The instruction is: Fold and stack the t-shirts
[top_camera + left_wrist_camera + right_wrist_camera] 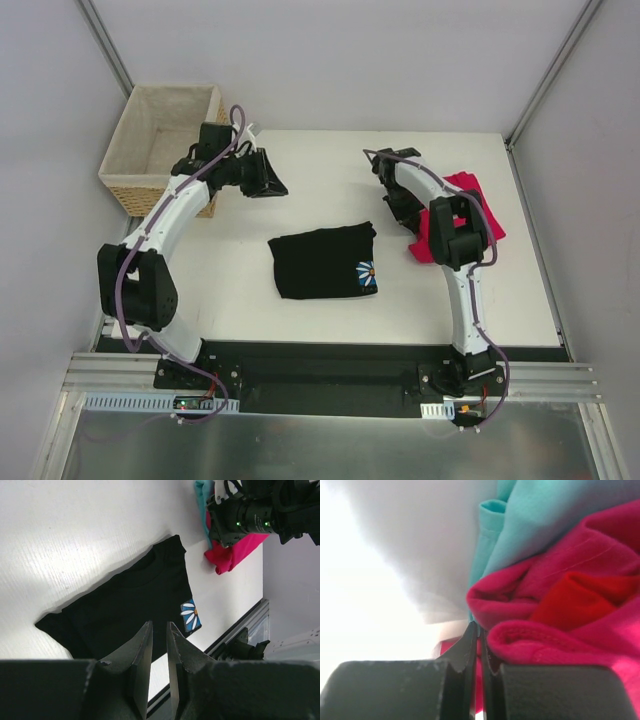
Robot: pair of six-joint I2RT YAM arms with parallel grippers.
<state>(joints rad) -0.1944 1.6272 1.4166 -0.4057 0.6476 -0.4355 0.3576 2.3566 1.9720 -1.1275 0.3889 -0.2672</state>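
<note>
Black cotton t-shirt, daisy print, lay folded flat mid-bench. Pink-red t-shirt lay crumpled at right, right gripper pinching its fold. Left gripper nearly closed, empty.

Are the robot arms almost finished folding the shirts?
About halfway. The black t-shirt with the blue daisy print already lies folded flat mid-table. The right gripper is pinched on the crumpled pinkish-red t-shirt, which is bunched with some teal cloth. The left gripper hangs nearly closed, holding nothing. The red shirt is not yet folded, and nothing is stacked.
</note>
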